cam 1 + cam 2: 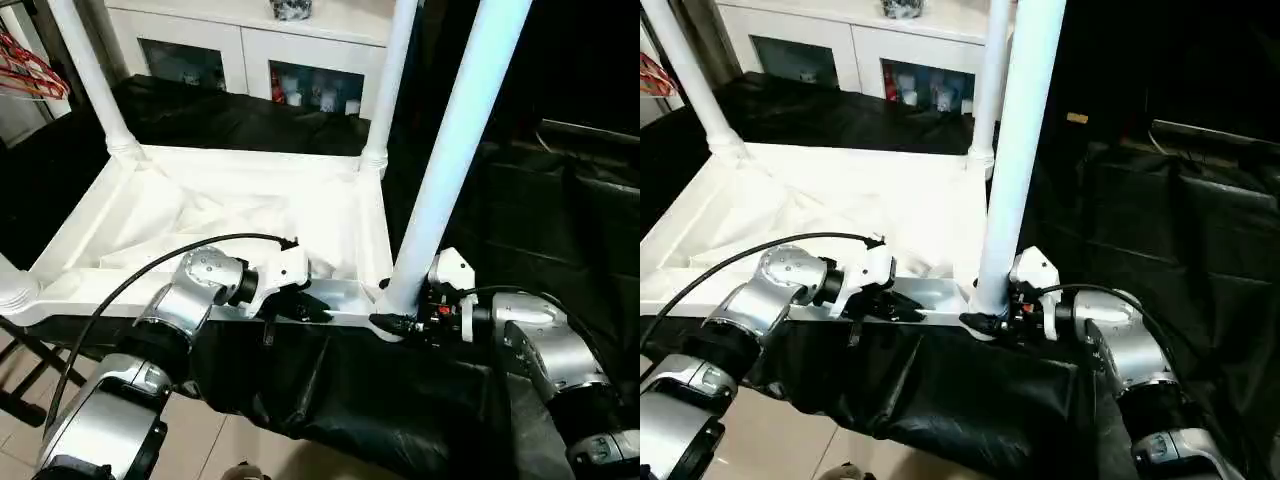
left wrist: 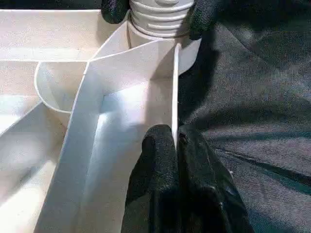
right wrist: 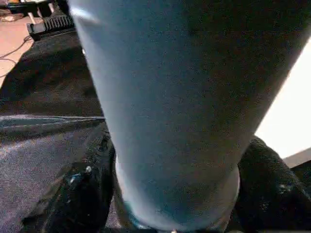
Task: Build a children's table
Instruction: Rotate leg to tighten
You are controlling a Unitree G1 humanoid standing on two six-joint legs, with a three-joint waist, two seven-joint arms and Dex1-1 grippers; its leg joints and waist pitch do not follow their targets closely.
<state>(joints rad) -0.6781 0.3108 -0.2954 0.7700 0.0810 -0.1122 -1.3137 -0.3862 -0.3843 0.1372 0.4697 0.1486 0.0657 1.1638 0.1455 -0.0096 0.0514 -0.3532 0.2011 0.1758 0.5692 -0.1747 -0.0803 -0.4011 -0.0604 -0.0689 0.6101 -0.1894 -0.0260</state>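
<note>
The left gripper (image 2: pixel 176 141) pinches the near wall of the upturned white plastic table (image 1: pixel 330 210). The right gripper's (image 1: pixel 400 322) fingers (image 3: pixel 80 194) grasp the white tapered leg (image 1: pixel 450 150) at its near-corner socket.

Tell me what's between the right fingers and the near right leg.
Nothing visible. The right gripper has a finger on each side of the leg at its base, right above the tabletop's corner socket.

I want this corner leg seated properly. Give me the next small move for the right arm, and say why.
Probably twist the near leg further into its corner socket before letting go. The right gripper straddles the leg's base, where threads still show above the socket, so it seems not fully seated. The left gripper pinches the tabletop's rim, steadying it against that turn.
</note>
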